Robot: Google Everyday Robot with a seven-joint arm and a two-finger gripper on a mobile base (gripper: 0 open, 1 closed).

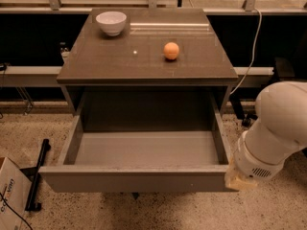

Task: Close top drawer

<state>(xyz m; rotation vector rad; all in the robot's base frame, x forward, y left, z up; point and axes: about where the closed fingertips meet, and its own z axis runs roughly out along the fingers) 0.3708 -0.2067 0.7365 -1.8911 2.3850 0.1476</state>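
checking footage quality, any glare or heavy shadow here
Camera view: a pale glare streak crosses the cabinet top behind the orange ball; the recess behind the open top drawer is in deep shadow; the gripper, at the drawer front's right corner, is dim under the arm.

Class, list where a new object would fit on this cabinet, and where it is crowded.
Cabinet top: bare in front of the bowl, left of the orange. Top drawer: bare floor. Crowded: its front-right corner, where the claw sits.
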